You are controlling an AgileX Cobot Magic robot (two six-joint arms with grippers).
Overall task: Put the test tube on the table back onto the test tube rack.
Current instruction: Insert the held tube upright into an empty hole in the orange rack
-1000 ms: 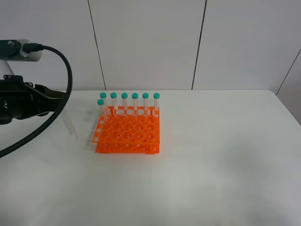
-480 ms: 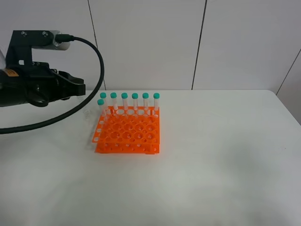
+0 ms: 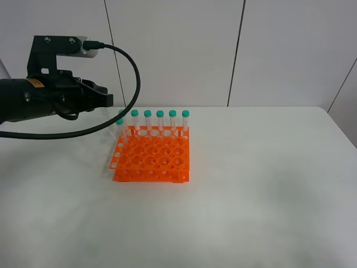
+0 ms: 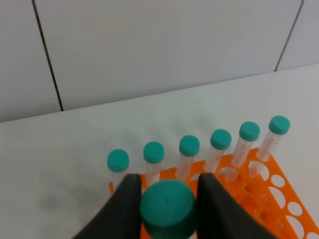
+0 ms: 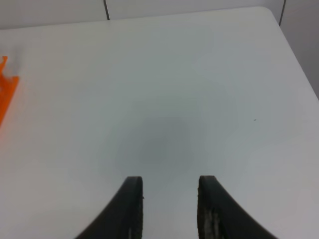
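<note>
The test tube (image 4: 167, 211) is held with its teal cap between the black fingers of my left gripper (image 4: 168, 188), which is shut on it. In the high view the left gripper (image 3: 107, 104) hovers just left of the back-left corner of the orange test tube rack (image 3: 150, 159), and the clear tube body (image 3: 107, 119) hangs faintly below it, above the table (image 3: 251, 195). Several teal-capped tubes (image 3: 160, 118) stand upright in the rack's back row. My right gripper (image 5: 169, 209) is open over bare white table and holds nothing.
A white panelled wall (image 3: 178, 50) rises behind the table. The left arm's black cable (image 3: 131, 89) loops above the rack's left side. An orange rack corner (image 5: 7, 94) shows at the edge of the right wrist view.
My left arm has moved right to the rack's back-left corner, carrying the tube. The right gripper has not moved.
</note>
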